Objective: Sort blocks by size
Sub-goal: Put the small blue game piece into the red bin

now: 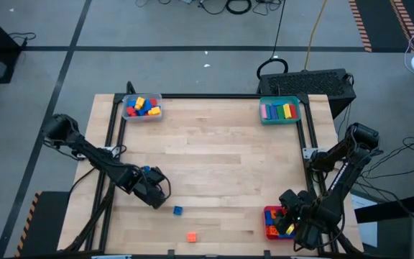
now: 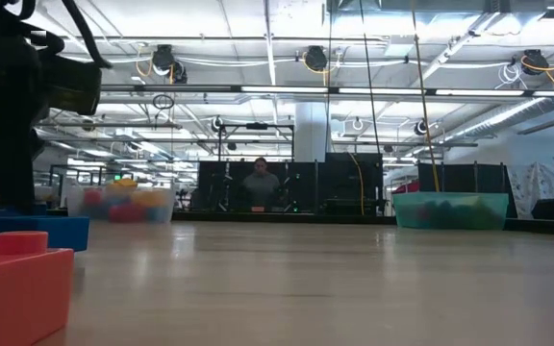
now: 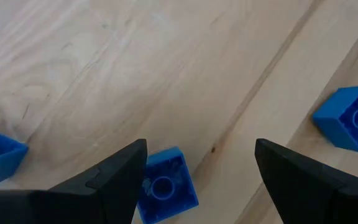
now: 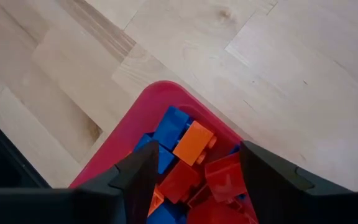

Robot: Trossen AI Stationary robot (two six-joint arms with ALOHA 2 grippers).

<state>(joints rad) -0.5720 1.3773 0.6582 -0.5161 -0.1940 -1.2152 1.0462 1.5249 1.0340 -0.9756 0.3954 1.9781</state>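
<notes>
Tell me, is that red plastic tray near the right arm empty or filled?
Filled. The red plastic tray holds a heap of blue, orange and red toy bricks; the right claw hangs open above them.

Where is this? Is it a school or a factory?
Probably a robot lab or workshop. The low view shows a big hall with ceiling lights and hanging cables, and a person at a desk behind the wooden table.

Both arms low at the near side of the table
Left gripper (image 1: 157, 193) hangs at the near-left with its fingers (image 3: 114, 180) spread wide; right gripper (image 1: 293, 219) sits at the near-right corner, fingers (image 4: 135, 177) parted, nothing held
</notes>
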